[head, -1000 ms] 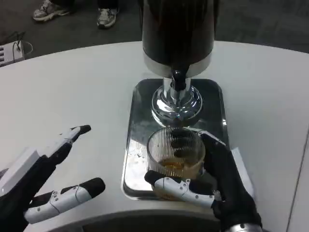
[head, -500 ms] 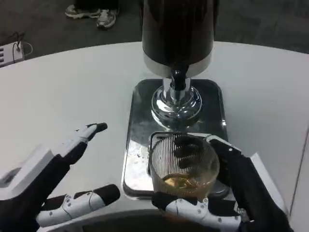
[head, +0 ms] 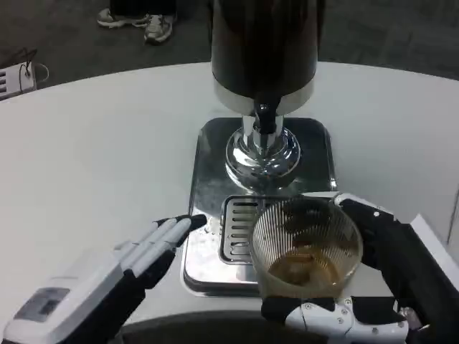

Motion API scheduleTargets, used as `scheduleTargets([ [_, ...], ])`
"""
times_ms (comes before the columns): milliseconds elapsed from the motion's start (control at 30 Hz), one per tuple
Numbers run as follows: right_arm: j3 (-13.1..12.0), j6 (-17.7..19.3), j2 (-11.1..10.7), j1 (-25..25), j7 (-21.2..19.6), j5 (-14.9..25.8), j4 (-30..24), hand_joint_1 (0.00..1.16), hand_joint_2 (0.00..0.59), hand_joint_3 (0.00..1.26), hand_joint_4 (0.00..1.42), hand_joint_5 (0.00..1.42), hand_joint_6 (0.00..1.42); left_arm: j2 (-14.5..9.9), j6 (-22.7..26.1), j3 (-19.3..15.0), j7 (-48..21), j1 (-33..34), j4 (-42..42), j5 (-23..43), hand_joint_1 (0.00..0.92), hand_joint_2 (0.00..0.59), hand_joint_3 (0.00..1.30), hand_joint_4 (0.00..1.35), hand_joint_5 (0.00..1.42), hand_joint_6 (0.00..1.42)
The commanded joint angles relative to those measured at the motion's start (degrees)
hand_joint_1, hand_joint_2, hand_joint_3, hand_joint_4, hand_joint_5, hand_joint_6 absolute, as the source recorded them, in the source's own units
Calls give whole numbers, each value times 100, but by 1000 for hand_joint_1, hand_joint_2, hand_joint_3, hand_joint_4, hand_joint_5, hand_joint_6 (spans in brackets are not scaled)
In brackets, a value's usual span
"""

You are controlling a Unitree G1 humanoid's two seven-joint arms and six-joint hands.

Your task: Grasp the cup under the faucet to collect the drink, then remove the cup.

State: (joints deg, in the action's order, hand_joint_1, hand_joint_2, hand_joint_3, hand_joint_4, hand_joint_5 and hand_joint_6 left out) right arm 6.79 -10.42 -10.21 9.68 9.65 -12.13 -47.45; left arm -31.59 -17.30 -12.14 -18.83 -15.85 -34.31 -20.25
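**Cup held at the near right corner of the tray**

We see the right hand wrapped around the ribbed glass cup, with black fingers behind it on the right and a white finger under its near side. The cup has some amber drink in the bottom. It is at the near right part of the metal tray, nearer to us than the faucet and to its right, not below it. The cup's bottom is lifted off the tray.

The dispenser is dark and tall and stands at the far end of the tray on a shiny round base. Just left of the cup there is a slotted drain grate in the tray floor.

The left hand holds nothing. Its fingers are stretched out together and point to the right and far, and the fingertips are at the left rim of the tray, close to the grate. It stands between the cup and the open white table on the left.

The table is wide on the left and on the far right. Its curved far edge meets a dark floor, where we see a pair of shoes and a white box at far left. The white piece at the right is part of the right hand.
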Motion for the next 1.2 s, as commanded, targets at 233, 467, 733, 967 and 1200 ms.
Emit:
scheduleTargets([
  [233, -558, 173, -375, 306, 410, 496, -503, 1000, 199, 1171, 1396, 1424, 1369, 443, 255, 90, -15, -671, -892, -926, 0, 59, 0, 0, 0, 18],
  [467, -730, 272, -466, 393, 490, 641, -537, 996, 205, 1171, 1396, 1424, 1370, 547, 287, 166, -68, -882, -1129, -1179, 0, 59, 0, 0, 0, 8],
  [733, -799, 321, -530, 575, 525, 695, -638, 993, 208, 1161, 1396, 1424, 1370, 553, 222, 143, -58, -1089, -1232, -1199, 0, 59, 0, 0, 0, 0],
  [967, -758, 324, -526, 609, 499, 655, -666, 992, 209, 1160, 1396, 1424, 1370, 505, 221, 59, -84, -1130, -1246, -1124, 0, 59, 0, 0, 0, 0],
  [1200, -640, 283, -468, 612, 432, 529, -682, 992, 209, 1160, 1396, 1424, 1370, 494, 259, 24, -158, -1101, -1236, -1052, 0, 59, 0, 0, 0, 0],
])
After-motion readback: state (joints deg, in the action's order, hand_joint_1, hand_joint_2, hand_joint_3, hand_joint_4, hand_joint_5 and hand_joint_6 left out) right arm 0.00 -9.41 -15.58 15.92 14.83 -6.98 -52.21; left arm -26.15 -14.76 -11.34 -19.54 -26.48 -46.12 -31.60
